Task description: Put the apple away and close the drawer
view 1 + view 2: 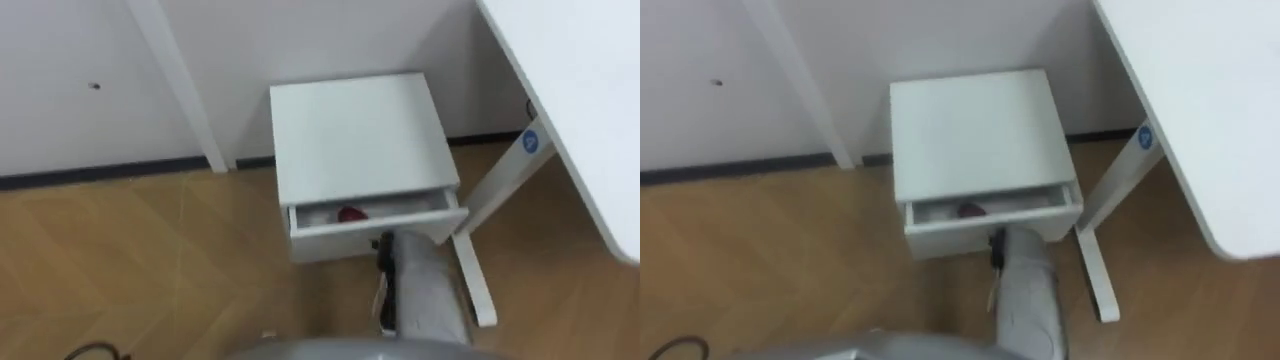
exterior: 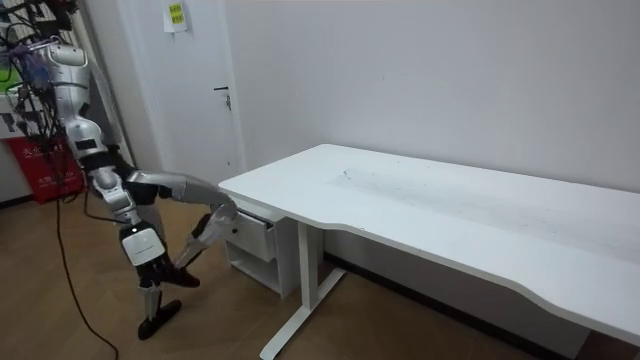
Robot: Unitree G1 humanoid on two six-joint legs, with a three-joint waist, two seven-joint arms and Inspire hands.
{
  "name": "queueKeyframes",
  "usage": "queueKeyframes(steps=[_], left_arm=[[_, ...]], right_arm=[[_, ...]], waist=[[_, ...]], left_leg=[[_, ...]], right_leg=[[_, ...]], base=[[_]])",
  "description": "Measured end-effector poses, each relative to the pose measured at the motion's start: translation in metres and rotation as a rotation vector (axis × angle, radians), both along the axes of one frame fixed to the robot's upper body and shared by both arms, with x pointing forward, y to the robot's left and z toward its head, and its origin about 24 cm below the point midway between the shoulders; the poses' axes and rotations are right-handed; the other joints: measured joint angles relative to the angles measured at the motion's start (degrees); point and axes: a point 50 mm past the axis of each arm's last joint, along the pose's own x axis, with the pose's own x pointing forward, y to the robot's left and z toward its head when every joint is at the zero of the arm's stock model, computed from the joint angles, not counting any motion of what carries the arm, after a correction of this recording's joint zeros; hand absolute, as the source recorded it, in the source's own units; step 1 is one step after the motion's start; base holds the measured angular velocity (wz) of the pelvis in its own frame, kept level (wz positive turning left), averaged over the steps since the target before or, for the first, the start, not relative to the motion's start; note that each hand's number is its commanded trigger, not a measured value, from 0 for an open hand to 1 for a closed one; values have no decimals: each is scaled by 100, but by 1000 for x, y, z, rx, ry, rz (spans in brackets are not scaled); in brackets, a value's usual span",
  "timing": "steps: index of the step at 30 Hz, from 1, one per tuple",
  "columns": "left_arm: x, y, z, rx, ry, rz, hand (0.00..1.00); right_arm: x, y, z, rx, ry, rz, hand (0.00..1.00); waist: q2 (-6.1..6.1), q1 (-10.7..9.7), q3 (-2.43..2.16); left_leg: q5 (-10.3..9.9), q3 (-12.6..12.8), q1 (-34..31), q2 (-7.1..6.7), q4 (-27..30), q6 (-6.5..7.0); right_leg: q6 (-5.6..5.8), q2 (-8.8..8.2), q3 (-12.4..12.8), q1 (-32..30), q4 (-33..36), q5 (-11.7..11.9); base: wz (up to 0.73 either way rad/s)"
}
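Observation:
A small white cabinet (image 1: 360, 130) stands against the wall, beside the desk. Its top drawer (image 1: 375, 222) is open a narrow gap. Inside the gap lies a red apple (image 1: 351, 214), left of the drawer's middle. My right arm reaches forward from below, and my right hand (image 1: 386, 248) hangs low, short of the drawer front. The forearm hides its fingers. In the room view I stand bent forward at the room view's left, with the arm bent close to the cabinet (image 2: 255, 240).
A white desk (image 1: 580, 90) overhangs on the right. Its slanted leg (image 1: 495, 190) and floor foot (image 1: 475, 285) stand close to the cabinet's right side. A white door frame (image 1: 180, 80) rises at the left. Wooden floor lies in front.

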Motion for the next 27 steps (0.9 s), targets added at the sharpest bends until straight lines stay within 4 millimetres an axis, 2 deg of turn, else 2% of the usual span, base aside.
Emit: queueKeyframes(steps=[2,4,6,7,10,11,12,13,16,17,18,19,20,21,22,23,24,25,26,27], left_arm=[[-3,-1,0,-1,27,9,0],[-4,-2,-1,-4,39,15,0],[-5,-3,-1,-5,48,20,0],[-5,-2,-1,-2,48,20,0],[-3,-2,-1,5,45,17,0],[-1,-2,-1,6,40,15,0],[1,-2,-1,6,34,11,0],[1,-2,-1,6,33,11,0],[-1,-2,-1,5,35,17,0],[-2,-3,-1,4,37,19,0],[-4,-3,-1,8,39,27,0],[-8,-3,-1,16,47,27,0],[-10,-3,-1,17,53,31,0],[-14,-4,-1,16,58,35,0],[-15,-4,-1,19,61,34,0],[-5,2,1,51,32,14,0],[7,10,5,85,-10,-10,0],[6,12,6,97,-13,-9,0],[4,13,6,109,-15,8,0],[9,12,6,106,-36,19,0]], right_arm=[[-6,0,0,-1,10,-43,0],[-8,0,0,-15,14,-58,0],[-5,-2,1,-45,-3,-90,0],[-3,-2,1,-59,-11,-92,0],[5,-4,1,-74,-31,-95,0],[9,-3,0,-70,-37,-87,0],[13,-2,0,-66,-41,-70,0],[13,-2,-1,-64,-43,-67,0],[12,-2,0,-62,-34,-70,0],[14,-3,0,-63,-35,-67,0],[14,-3,0,-63,-29,-68,0],[13,-3,0,-60,-17,-59,0],[12,-3,0,-61,-10,-52,0],[12,-3,0,-65,-4,-44,0],[11,-3,0,-65,4,-41,0],[14,0,-1,-59,5,-22,0],[18,-1,-1,-65,-1,-15,0],[19,0,-1,-62,0,-13,0],[23,2,-2,-55,-14,-4,0],[24,1,-2,-60,-16,6,0]], waist=[[-37,-82,3],[-58,-105,1],[-76,-105,-6],[-108,-113,-19],[-153,-109,-14],[-204,-106,-15],[-195,-106,-34],[-210,-110,-28],[-243,-88,-16],[-250,-81,-11],[-259,-90,2],[-278,-149,14],[-296,-165,19],[-352,-178,30],[-425,-181,3],[-602,-137,-17],[-519,-56,45],[-549,8,59],[-619,48,52],[-629,48,27]], left_leg=[[-21,-107,25,36,26,35],[-39,-168,33,60,43,65],[-73,-164,-12,73,125,117],[-86,-157,-54,34,147,142],[-124,-134,-153,1,250,209],[-136,-136,-173,-53,249,230],[-152,-135,-216,-78,273,258],[-158,-135,-222,-82,275,268],[-163,-86,-204,-167,230,263],[-187,-4,-193,-201,224,207],[-236,36,-191,-273,211,38],[-242,44,-124,-365,147,-283],[-231,40,-56,-439,33,-455],[-105,39,148,-624,-326,-735],[-27,-13,231,-747,-499,-1043],[-84,-93,38,-601,77,-550],[-556,-291,-233,-562,499,-308],[-597,-260,-248,-577,563,-218],[-566,-260,-104,-565,396,-269],[-415,-254,73,-594,33,-480]], right_leg=[[3,-190,-79,-396,245,-153],[1,-185,-41,-621,269,-174],[51,-121,-31,-626,255,-211],[54,-146,-49,-561,249,-213],[67,-232,-31,-213,154,-237],[66,-325,-13,75,-35,-240],[66,-417,-32,383,-281,-240],[67,-452,-38,534,-418,-240],[102,-624,52,1261,-1470,-218],[133,-618,119,1548,-2078,-197],[153,-632,133,1900,-2769,-183],[153,-605,118,2386,-3667,-182],[153,-568,107,2671,-4166,-182],[146,-421,159,3225,-5116,-184],[132,-394,272,3455,-5642,-191],[195,-416,435,3680,-6200,-205],[407,-368,621,3804,-6590,-305],[498,-334,688,3969,-6919,-367],[547,-201,661,4423,-7567,-452],[550,-65,544,4764,-8111,-444]], base=[[26],[20],[2],[5],[0],[0],[0],[0],[-10],[-16],[-19],[-11],[-6],[-3],[0],[-5],[-16],[-25],[-11],[0]])
